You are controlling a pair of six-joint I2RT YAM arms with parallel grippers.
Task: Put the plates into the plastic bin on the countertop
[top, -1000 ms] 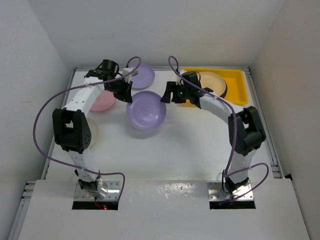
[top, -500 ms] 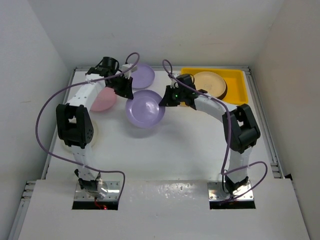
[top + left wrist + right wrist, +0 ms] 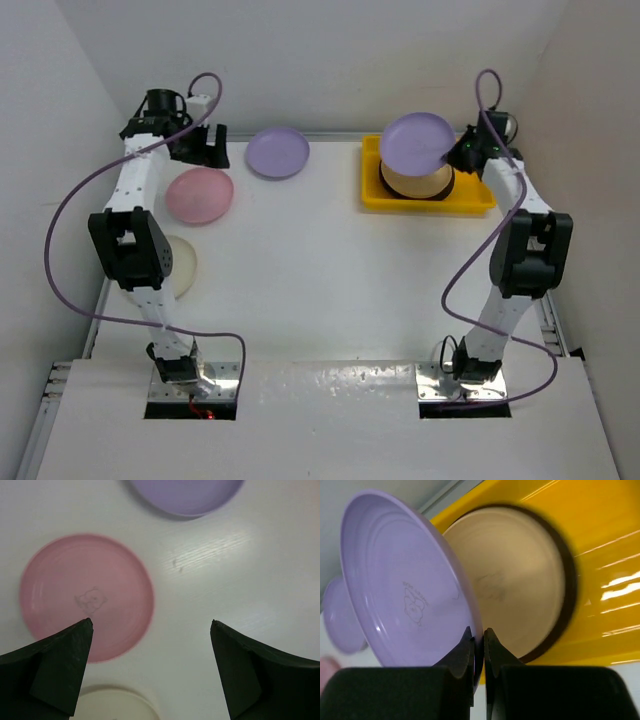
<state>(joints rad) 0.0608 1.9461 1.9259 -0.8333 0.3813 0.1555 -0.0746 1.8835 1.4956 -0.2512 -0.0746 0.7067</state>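
Over the far right corner of the tabletop [image 3: 330, 260] the right hand [image 3: 479, 634] pinches the rim of a tilted lilac plate [image 3: 410, 585] above the plastic bin [image 3: 600, 525], a thin hold that could slip.

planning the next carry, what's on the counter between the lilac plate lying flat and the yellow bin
Nothing: in the top external view, the stretch of countertop between the flat lilac plate and the yellow bin is bare white.
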